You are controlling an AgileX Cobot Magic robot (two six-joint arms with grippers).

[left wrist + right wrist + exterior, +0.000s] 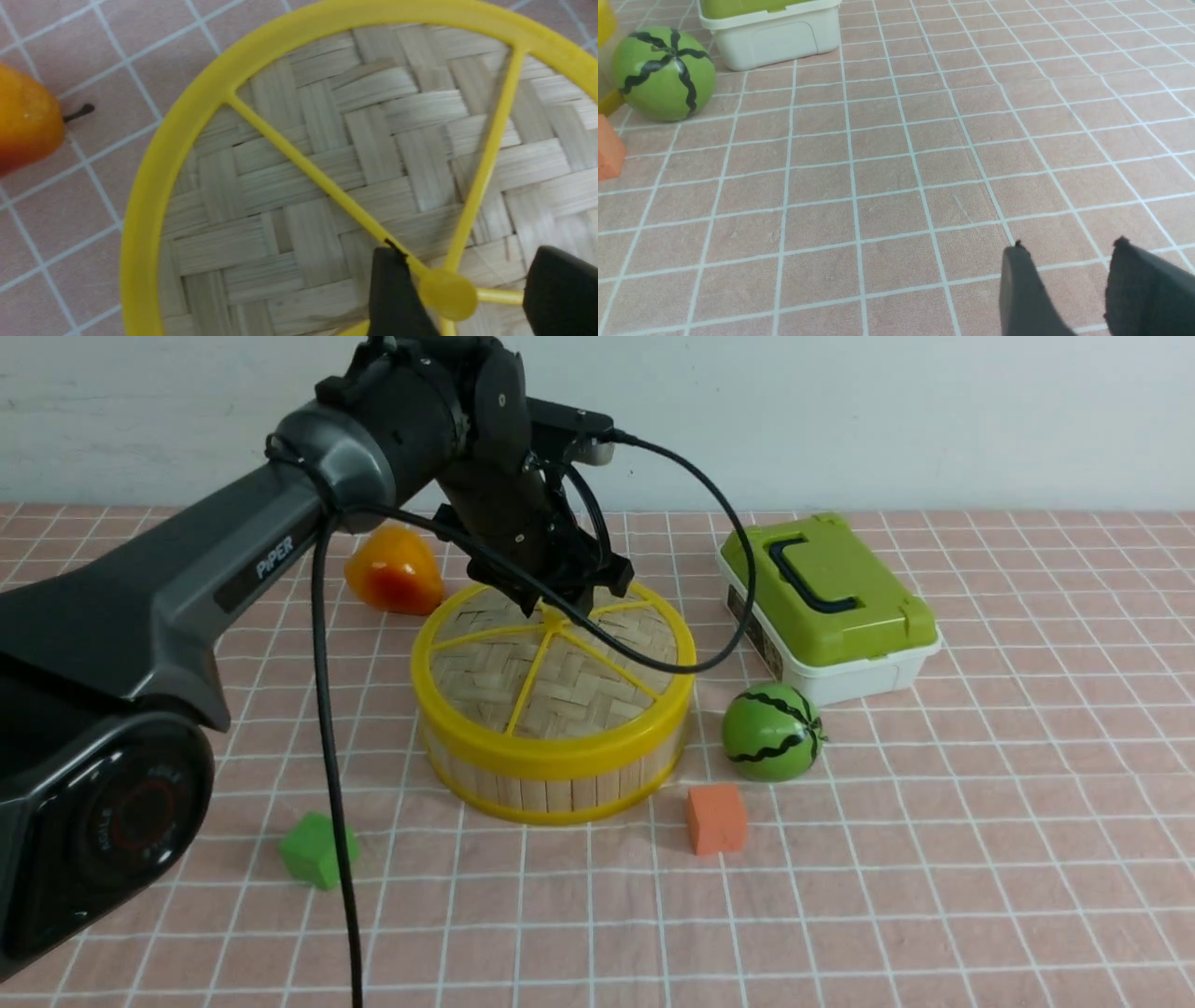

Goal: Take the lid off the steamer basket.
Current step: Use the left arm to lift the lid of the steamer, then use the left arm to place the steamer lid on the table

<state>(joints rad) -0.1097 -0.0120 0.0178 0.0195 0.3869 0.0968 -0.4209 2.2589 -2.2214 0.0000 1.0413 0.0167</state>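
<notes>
The lid [560, 672] was recorded seated on the steamer basket [551, 784].
Both were found mid-table beside the toy watermelon [773, 732]. The left gripper [469, 254] was spread astride the centre knob [447, 295]; the right gripper [1070, 243] was spread above the checked cloth [887, 186].

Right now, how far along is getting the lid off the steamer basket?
Done: left gripper is placed over the round woven-bamboo lid with yellow rim and spokes, jaws open either side of its yellow centre knob. In hand: nothing gripped yet. Left: close on the knob and lift; the lid sits flush on the round wooden-slat steamer basket. The right gripper hangs open over the pink checked cloth, uninvolved.
</notes>
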